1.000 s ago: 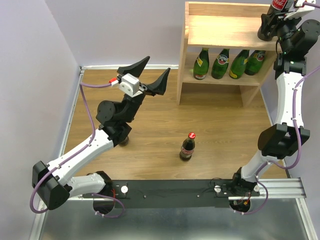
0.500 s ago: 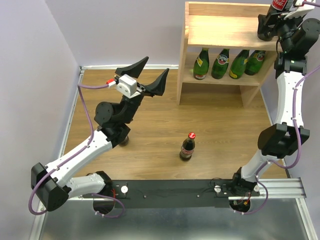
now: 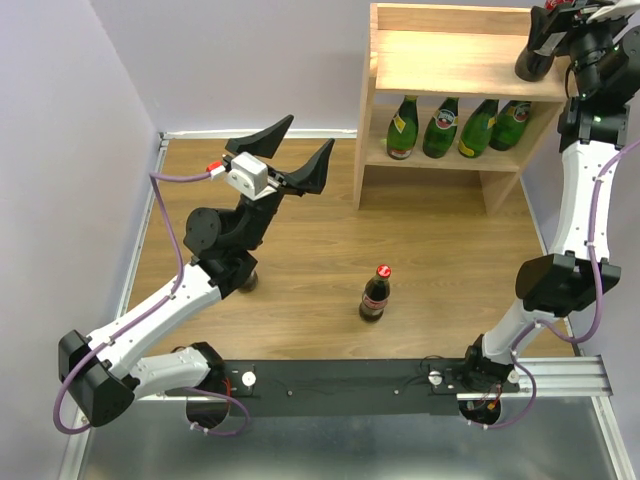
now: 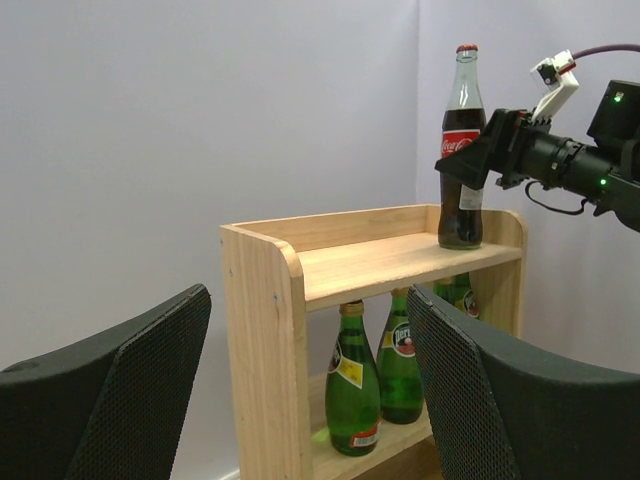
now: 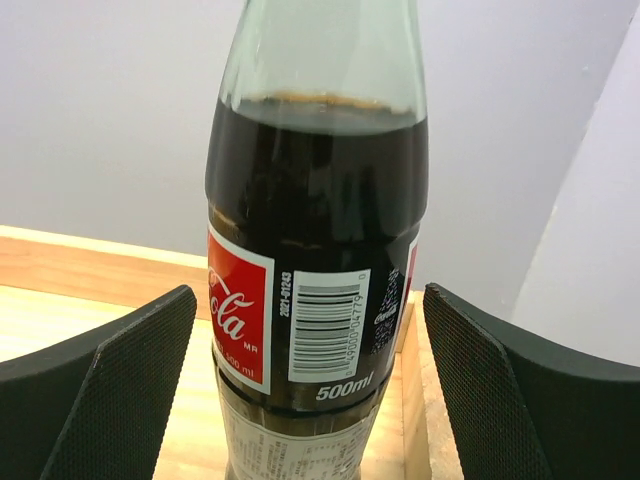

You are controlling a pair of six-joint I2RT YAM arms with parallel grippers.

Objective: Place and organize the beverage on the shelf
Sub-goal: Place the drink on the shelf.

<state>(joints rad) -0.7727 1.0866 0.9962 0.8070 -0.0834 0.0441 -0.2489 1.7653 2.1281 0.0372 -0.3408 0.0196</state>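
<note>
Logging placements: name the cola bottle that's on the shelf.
The cola bottle at the top board's right end, between the right gripper's open fingers; the other cola bottle stands on the table.

The shelf [image 3: 455, 60] is pale natural wood, the bench [image 3: 300, 260] a warmer brown wood grain, and the walls [image 3: 230, 60] pale lilac. The green bottles [image 3: 440, 128] carry gold caps and yellow and red labels. The cola bottle on the shelf [image 4: 461, 150] is near-black below clear glass, with a red cap, a red label in white script and a white barcode panel. The cola bottle on the bench [image 3: 376, 293] is dark with a red cap. The left hand [image 4: 310, 300] and right hand [image 5: 310, 295] are black, their pads finely meshed. The arms [image 3: 170, 300] are white with black joints, and the cables [image 3: 177, 230] are purple.
</note>
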